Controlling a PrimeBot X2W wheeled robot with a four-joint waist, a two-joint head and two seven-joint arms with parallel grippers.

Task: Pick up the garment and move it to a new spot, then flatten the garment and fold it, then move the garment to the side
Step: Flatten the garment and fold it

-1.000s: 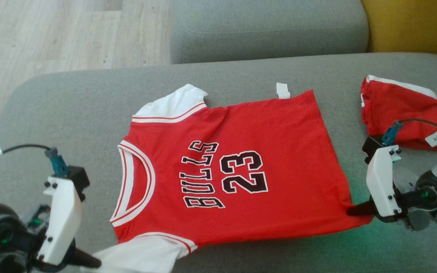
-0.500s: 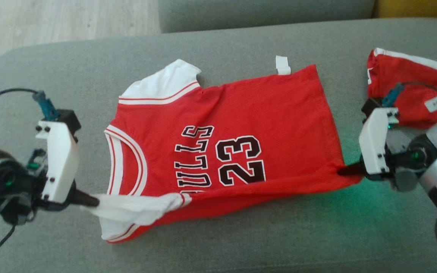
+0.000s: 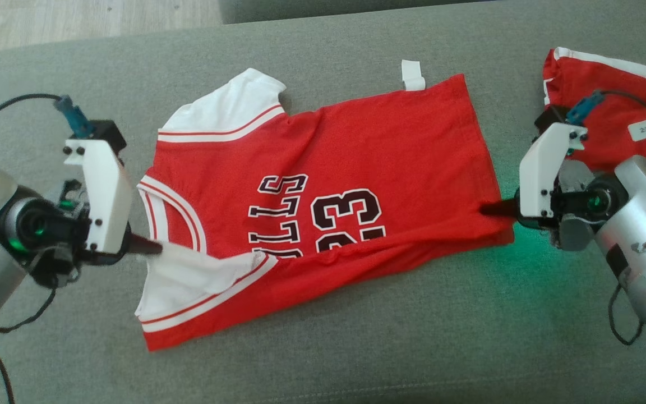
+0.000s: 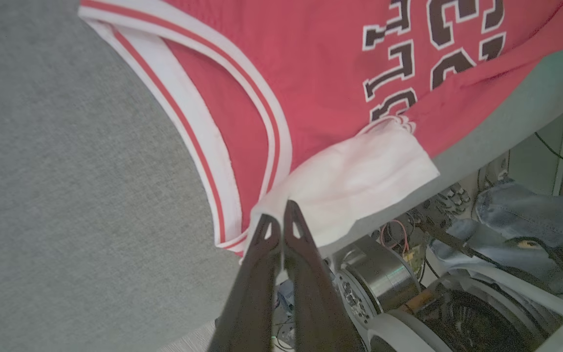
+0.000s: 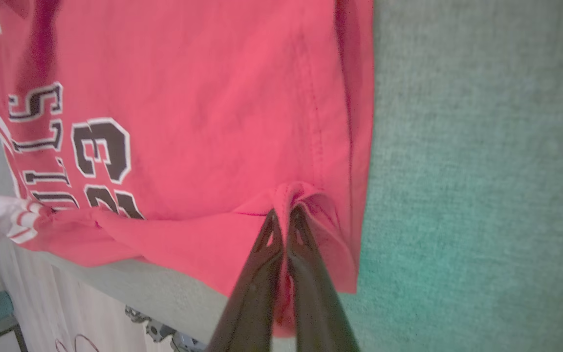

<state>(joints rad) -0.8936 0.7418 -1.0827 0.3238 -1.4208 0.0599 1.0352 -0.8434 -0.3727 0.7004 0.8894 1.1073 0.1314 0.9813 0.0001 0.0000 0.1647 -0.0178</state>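
Left of the folded red cloth (image 3: 581, 78), jersey (image 3: 356, 140) lay lengthwise across, collar toward L gripper (image 3: 157, 247), hem toward R gripper (image 3: 483, 209); both pinched its fabric.

Head view steeply down over the whole garment (image 3: 356, 140); wrist views close in at opposite ends.

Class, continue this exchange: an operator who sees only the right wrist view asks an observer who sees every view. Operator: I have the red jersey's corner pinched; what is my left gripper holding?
Observer: The left gripper is shut on the near white sleeve of the red Bulls 23 jersey.
Operator: Anything else on the grey fabric cushion?
Observer: A folded red garment with white trim lies beyond the right gripper, apart from the jersey.
Operator: Any loose bits?
Observer: A small white tag sticks out at the jersey's far edge.
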